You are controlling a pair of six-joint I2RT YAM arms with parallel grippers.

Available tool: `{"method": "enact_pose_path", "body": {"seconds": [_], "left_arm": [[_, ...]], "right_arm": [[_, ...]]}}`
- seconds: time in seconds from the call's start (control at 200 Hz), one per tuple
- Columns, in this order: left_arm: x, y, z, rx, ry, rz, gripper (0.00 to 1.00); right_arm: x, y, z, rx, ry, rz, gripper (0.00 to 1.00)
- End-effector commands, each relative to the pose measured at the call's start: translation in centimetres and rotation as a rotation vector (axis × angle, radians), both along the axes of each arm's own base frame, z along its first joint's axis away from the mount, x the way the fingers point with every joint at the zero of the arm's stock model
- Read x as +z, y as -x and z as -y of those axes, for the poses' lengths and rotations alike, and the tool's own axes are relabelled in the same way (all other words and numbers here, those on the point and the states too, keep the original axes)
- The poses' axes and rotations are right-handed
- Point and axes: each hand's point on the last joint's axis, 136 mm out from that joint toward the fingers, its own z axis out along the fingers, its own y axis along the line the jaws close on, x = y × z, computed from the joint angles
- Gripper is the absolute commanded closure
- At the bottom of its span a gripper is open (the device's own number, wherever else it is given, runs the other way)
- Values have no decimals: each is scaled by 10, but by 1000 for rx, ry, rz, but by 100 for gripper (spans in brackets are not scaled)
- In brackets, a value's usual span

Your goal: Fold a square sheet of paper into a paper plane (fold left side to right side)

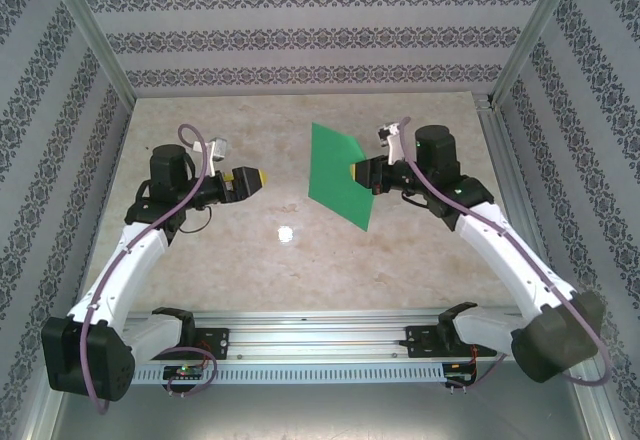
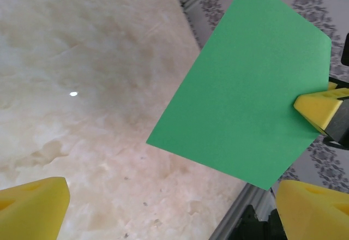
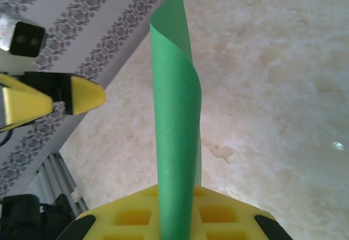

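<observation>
right fingers (image 1: 359, 172) on upright green sheet (image 1: 335, 172); long edge far-to-near

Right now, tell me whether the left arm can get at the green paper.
Probably yes. The right fingers hold the paper upright off the table, and the left fingers stand open facing it with nothing between.

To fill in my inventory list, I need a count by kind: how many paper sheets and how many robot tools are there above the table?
green paper sheet: 1
tools: 2 (left tool, right tool)
total: 3
</observation>
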Motion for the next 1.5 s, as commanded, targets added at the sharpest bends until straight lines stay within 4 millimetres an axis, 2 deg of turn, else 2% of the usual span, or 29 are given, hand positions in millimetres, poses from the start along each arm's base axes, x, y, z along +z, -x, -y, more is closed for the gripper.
{"method": "enact_pose_path", "body": {"seconds": [0.0, 0.15, 0.205, 0.31, 0.395, 0.49, 0.615, 0.759, 0.869, 0.954, 0.979, 1.039, 1.079, 1.169, 1.339, 1.494], "left_arm": [[65, 16, 19, -175, 76, 266, 2], [89, 41, 44, -329, 78, 382, 3], [95, 51, 54, -390, 76, 415, 3], [96, 65, 73, -479, 61, 438, 6], [94, 71, 83, -534, 65, 434, 11], [95, 77, 90, -577, 80, 438, 27], [95, 84, 91, -599, 76, 452, 59], [92, 86, 92, -600, 70, 443, 87], [86, 78, 91, -558, 50, 409, 100], [76, 67, 91, -502, 36, 352, 100], [72, 64, 91, -484, 35, 328, 100], [61, 56, 92, -450, 38, 262, 100], [50, 49, 93, -420, 34, 202, 100], [14, 34, 93, -353, 2, 35, 100], [-71, 15, 84, -231, -122, -229, 100], [-135, -2, 70, -125, -246, -397, 100]], "right_arm": [[42, 35, 0, 136, -56, 86, 86], [85, 70, -4, 265, -147, 142, 87], [94, 77, -4, 286, -163, 161, 87], [105, 86, -4, 310, -183, 188, 87], [108, 89, -5, 325, -193, 189, 87], [105, 86, -4, 306, -180, 187, 87], [99, 81, -3, 283, -168, 180, 87], [97, 77, -4, 278, -173, 173, 87], [94, 73, -2, 256, -166, 168, 85], [86, 63, 4, 193, -132, 157, 75], [82, 58, 8, 161, -115, 153, 67], [72, 43, 21, 63, -68, 139, 59], [63, 32, 32, -10, -36, 120, 47], [39, 9, 60, -168, 25, 54, 37], [-10, -15, 97, -350, 97, -84, 22], [-60, -26, 124, -503, 182, -198, 18]]}}
